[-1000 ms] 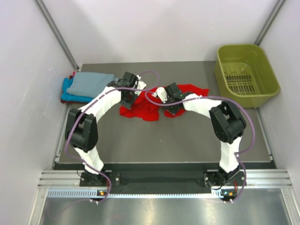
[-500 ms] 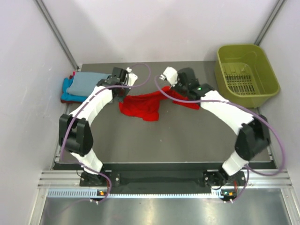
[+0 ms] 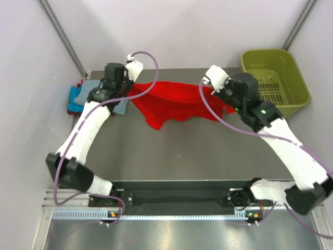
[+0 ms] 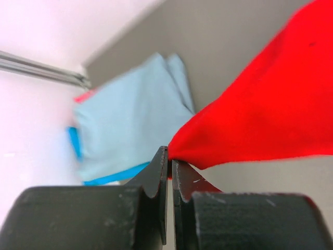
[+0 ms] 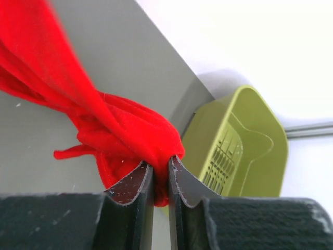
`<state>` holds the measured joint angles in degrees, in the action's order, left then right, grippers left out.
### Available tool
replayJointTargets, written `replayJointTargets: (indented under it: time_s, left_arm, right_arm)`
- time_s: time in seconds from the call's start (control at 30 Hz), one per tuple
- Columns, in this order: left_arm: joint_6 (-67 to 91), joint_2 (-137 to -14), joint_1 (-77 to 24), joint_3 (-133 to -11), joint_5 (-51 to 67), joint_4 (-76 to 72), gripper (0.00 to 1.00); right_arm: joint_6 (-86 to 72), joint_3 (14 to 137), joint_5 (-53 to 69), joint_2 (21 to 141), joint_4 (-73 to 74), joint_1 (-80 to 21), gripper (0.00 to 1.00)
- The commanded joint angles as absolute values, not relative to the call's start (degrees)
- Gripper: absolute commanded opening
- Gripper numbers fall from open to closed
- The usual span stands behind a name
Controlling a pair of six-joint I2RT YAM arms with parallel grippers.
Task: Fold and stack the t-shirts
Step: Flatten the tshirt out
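Clearly you're partway: the grey-blue shirt [image 4: 130, 120] lies folded on the turquoise shirt [image 3: 74, 99] at the table's [image 3: 197, 151] far-left corner. The left end effector [image 4: 170, 156] and right end effector [image 5: 160, 166] are clamped tight on the red shirt [image 3: 174, 101], which is stretched in mid-air and not yet folded.

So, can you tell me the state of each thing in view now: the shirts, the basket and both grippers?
red t-shirt: unfolded, held up and stretched between both grippers.
grey-blue t-shirt: folded, lying on the turquoise t-shirt.
turquoise t-shirt: under the grey-blue one, only its edges showing.
basket: upright, open side up.
left gripper: shut on the red t-shirt.
right gripper: shut on the red t-shirt.
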<state>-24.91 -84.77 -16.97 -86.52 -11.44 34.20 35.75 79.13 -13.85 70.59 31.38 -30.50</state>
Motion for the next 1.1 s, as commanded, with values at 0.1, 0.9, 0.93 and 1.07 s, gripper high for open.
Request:
replayJointTargets:
  time_s: [0.1,0.9,0.93,1.07]
  left_arm:
    - [-33.47,-65.69,-16.79,-82.36,-10.02,28.22,0.0]
    - [-41.31,-66.78,-16.09,-63.56,-10.56,12.4,0.0]
    - [-41.05,-68.62,-15.91,-61.54,-8.98,11.44,0.0]
    - [-38.24,-81.34,-14.07,-58.89,-6.68,5.2,0.0]
  right_arm:
    - [30.69,82.61,-9.67,55.12,40.94,-30.15,0.09]
    - [21.89,69.1,2.7,52.97,31.04,-27.51,0.0]
    - [20.49,67.78,3.07,54.82,29.55,-27.42,0.0]
    - [14.95,61.89,6.15,65.02,20.78,-26.72,0.0]
